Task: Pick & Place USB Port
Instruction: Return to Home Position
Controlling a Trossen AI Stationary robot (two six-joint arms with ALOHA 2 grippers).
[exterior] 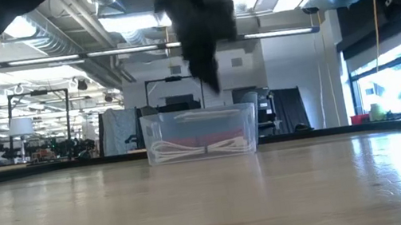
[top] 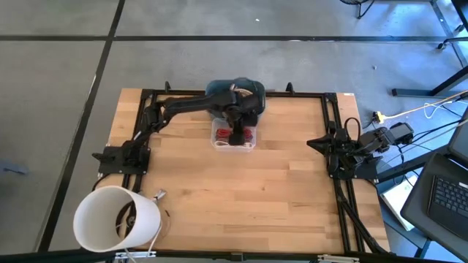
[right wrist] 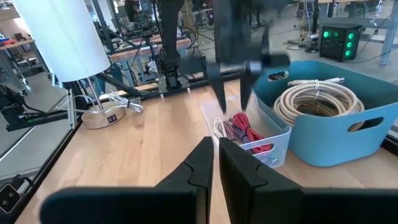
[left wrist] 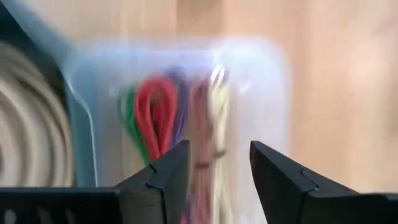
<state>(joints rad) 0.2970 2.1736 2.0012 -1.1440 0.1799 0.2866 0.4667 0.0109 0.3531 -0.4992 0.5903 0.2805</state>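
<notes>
Left arm reaches from its base at the table's left edge toward the far middle, left gripper (left wrist: 219,146) pointing down just above the transparent bin (exterior: 242,122), fingers spread apart, nothing between them. Right gripper (right wrist: 216,158) waits folded at the right edge, fingers together, empty. The clear plastic bin stands on the wooden table (top: 241,197), just beside a blue tub (right wrist: 323,143) holding a coiled beige cable (right wrist: 317,99). Inside the bin lie looped charger cables: red cable (left wrist: 152,112), green cable (left wrist: 127,118), white cable (exterior: 202,148). A white cylindrical lampshade (top: 117,219) stands at the corner past the left arm's base
</notes>
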